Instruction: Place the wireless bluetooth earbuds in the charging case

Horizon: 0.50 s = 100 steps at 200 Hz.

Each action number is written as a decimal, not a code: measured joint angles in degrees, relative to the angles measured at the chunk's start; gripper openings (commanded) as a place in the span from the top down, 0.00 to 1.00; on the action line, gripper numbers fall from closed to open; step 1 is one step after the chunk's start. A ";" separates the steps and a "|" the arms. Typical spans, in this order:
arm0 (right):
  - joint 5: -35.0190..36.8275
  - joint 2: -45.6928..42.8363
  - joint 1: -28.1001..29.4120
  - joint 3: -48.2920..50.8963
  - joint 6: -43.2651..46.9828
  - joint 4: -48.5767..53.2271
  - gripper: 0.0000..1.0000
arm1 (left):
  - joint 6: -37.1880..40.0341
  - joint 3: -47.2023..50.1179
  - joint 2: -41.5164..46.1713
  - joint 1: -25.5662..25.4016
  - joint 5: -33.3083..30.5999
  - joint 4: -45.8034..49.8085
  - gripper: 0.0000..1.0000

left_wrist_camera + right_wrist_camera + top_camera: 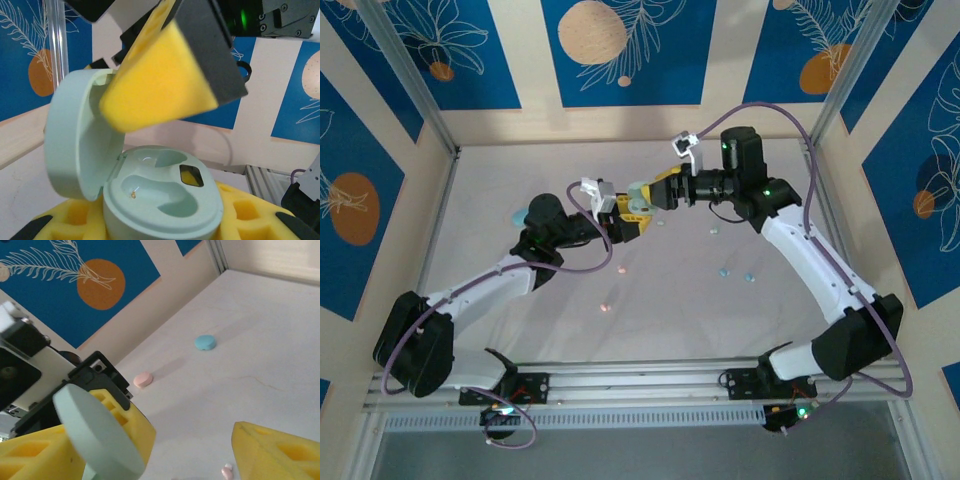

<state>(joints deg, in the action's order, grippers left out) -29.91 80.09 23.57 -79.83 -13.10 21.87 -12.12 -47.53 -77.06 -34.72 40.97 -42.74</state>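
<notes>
Left wrist view has my left claw at the bottom edge, its yellow foam pads pressed in on either side of the mint charging case. The case sits upright in that pinch. Its lid is swung open to the left and its two moulded wells face up. Just above the wells, one foam pad of my right claw hangs at a slant by the lid's rim; I cannot tell whether it touches.

From the right wrist, that claw's fingers are spread wide. The round back of the mint lid stands in front of the left-hand pad, and bare table shows between the two.

From above, the two claws meet nose to nose over the middle of the table, with the mint case between them and lifted off the surface.

The earbuds are scattered on the table as tiny pastel specks. Several are below and to the right of the claws, and a couple sit nearer my left arm. One pink earbud lies on the table far below my right claw. Farther out on the table rest a pink case and a blue case, well apart from each other.
</notes>
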 measured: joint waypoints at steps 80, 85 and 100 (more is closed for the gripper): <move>-1.29 1.55 -0.17 -2.38 -0.96 4.63 0.25 | 0.28 0.00 0.04 -0.02 -0.57 -0.09 0.69; -1.97 1.53 -0.35 -2.38 -1.05 4.63 0.25 | 0.48 0.00 0.09 -0.02 -0.61 -0.09 0.69; -4.17 1.33 -1.20 -2.38 -1.38 4.50 0.24 | 0.72 0.00 0.31 -0.02 -0.96 -0.02 0.68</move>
<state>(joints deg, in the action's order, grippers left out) -34.09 81.43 22.37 -82.21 -14.48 26.37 -11.40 -47.53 -76.75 -34.74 40.01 -42.76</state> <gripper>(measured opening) 0.755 0.346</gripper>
